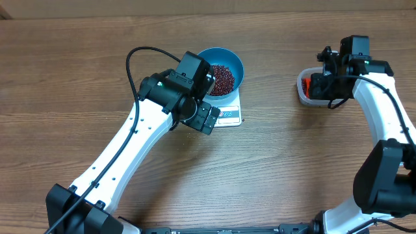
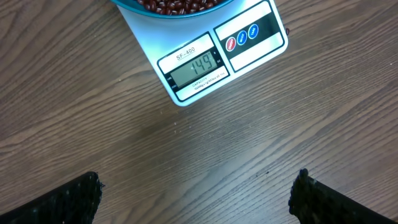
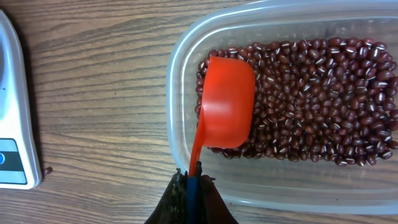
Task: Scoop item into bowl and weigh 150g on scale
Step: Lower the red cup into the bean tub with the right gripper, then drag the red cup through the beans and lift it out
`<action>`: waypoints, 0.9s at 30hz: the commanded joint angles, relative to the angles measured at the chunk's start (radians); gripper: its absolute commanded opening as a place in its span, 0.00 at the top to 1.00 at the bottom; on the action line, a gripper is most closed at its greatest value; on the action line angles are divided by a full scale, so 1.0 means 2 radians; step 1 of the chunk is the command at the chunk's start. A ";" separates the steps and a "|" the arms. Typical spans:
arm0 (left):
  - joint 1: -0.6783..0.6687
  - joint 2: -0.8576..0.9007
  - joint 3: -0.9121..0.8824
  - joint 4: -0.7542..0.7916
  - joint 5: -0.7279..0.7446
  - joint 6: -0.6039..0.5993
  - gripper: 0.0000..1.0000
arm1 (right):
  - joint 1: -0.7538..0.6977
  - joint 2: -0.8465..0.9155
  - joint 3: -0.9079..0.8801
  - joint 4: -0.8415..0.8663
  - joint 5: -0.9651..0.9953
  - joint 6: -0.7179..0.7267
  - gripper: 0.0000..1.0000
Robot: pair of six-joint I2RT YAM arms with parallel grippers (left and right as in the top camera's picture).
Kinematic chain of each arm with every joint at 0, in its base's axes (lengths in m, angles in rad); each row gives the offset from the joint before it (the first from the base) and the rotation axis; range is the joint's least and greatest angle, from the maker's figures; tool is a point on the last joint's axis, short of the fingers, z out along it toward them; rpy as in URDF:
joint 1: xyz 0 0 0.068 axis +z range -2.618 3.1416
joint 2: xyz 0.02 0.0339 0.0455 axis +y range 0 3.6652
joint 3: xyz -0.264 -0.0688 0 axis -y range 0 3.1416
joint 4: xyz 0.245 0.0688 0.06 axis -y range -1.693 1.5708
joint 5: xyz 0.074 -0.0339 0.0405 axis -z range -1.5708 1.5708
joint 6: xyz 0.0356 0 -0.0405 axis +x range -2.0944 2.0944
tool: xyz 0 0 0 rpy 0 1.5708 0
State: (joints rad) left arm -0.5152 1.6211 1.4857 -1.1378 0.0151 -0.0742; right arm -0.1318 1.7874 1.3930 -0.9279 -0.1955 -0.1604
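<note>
The blue bowl (image 1: 225, 68) stands on the white scale (image 1: 229, 116), holding a heap of dark red-brown beans (image 1: 223, 78). In the left wrist view the scale (image 2: 249, 56) displays 149. My left gripper (image 1: 208, 120) hovers over bare table just in front of the scale. It is open wide (image 2: 196, 202), with nothing between its fingers. My right gripper (image 3: 194, 180) is shut on the handle of an orange scoop (image 3: 227, 102). The scoop's cup rests on the beans (image 3: 323, 99) in the clear tub (image 3: 180, 93).
The clear tub (image 1: 303, 91) sits at the right of the wooden table, under my right arm. A corner of the scale (image 3: 15, 112) shows left of the tub. One stray bean (image 3: 48, 169) lies on the table beside the scale.
</note>
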 commanded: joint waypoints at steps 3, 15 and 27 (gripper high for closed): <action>-0.001 -0.006 0.005 -0.001 -0.002 0.008 0.00 | -0.023 -0.003 0.015 -0.002 -0.030 0.008 0.96; -0.001 -0.006 0.005 -0.001 -0.002 0.008 0.00 | -0.033 -0.009 0.015 0.002 -0.031 0.008 0.96; -0.001 -0.006 0.005 -0.002 -0.002 0.008 0.00 | -0.059 -0.023 0.015 0.000 -0.083 0.008 0.96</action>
State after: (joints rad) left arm -0.5152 1.6211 1.4857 -1.1378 0.0151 -0.0742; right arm -0.2260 1.7821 1.3930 -0.9283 -0.3187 -0.1505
